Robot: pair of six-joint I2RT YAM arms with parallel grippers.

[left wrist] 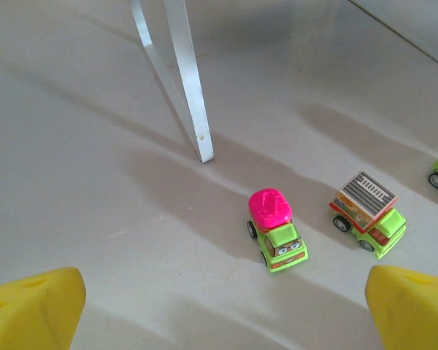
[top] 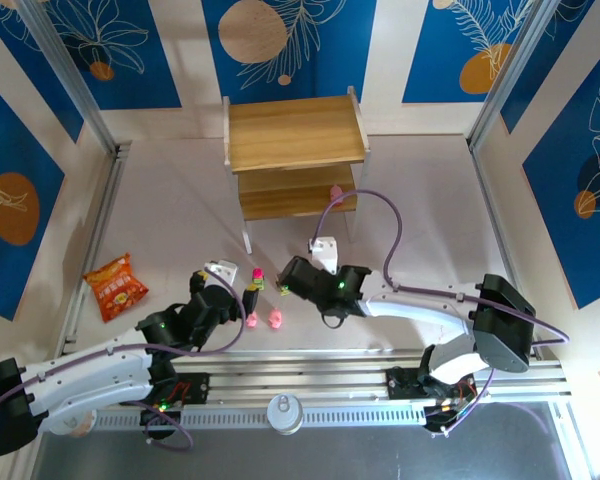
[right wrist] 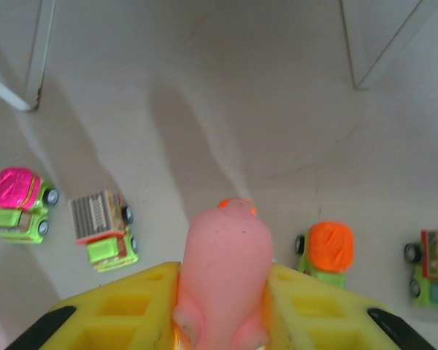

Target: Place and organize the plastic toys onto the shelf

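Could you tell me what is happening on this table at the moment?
Two robot arms are sorting small plastic toys onto a wooden shelf. The right end effector grips a pink figurine. The left end effector hangs open over a green car with a pink top. Other cars sit on the table, and one pink toy is on the shelf's lower board.

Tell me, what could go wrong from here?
The rounded pink figurine between the right jaws looks smooth, so it might slip out on the way to the shelf.
The orange-topped car sits close by on wheels, so a nudge could send it rolling.
The open left jaws hang near a white shelf leg and might clip it.
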